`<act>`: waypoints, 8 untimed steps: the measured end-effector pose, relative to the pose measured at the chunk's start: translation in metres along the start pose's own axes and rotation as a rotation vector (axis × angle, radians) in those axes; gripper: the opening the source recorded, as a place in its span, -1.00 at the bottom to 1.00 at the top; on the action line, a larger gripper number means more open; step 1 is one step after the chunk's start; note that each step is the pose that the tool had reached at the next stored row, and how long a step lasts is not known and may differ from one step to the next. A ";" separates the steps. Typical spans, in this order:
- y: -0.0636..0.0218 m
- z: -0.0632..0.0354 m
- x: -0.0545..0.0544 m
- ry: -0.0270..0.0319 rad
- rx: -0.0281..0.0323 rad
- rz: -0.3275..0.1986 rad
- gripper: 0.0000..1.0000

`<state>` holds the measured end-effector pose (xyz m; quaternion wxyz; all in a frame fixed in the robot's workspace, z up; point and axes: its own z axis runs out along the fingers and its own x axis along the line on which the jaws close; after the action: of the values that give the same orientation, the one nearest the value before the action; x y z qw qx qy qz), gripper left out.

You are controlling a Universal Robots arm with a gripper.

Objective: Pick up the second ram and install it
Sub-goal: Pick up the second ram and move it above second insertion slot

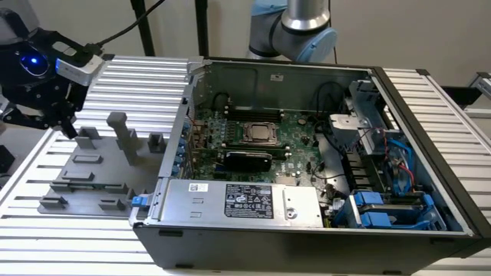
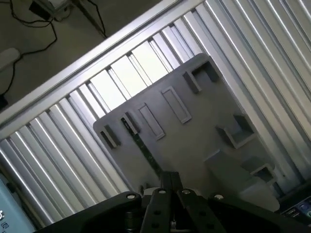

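Note:
The second ram point(image 2: 144, 148) is a thin dark green stick standing on edge in a slot of the grey fixture plate point(image 2: 194, 145). In the exterior view the second ram point(image 1: 94, 185) lies low near the front of the fixture plate point(image 1: 77, 198). My gripper point(image 1: 46, 123) hangs above the plate's far left corner, apart from the stick. In the wrist view my gripper point(image 2: 170, 183) sits just short of the stick's near end and holds nothing. The open computer case point(image 1: 307, 230) shows the green motherboard point(image 1: 295, 152) with its silver processor point(image 1: 259, 133) and dark memory slots point(image 1: 253, 114).
Tall grey fixture blocks point(image 1: 121, 135) stand on the plate between my gripper and the case wall point(image 1: 178, 144). A silver power supply point(image 1: 238, 201) fills the case front. Cables and blue drive bays point(image 1: 383, 207) crowd its right side. The ribbed aluminium table point(image 1: 138, 75) surrounds everything.

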<state>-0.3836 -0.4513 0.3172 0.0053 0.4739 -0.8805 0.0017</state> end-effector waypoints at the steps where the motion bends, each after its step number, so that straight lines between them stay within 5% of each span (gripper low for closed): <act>1: 0.0000 0.0007 0.000 0.0001 0.0002 -0.019 -1.00; 8: 0.0000 0.0060 0.000 0.0003 0.0016 -0.146 -1.00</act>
<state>-0.3836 -0.4513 0.3112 0.0051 0.5367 -0.8437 0.0021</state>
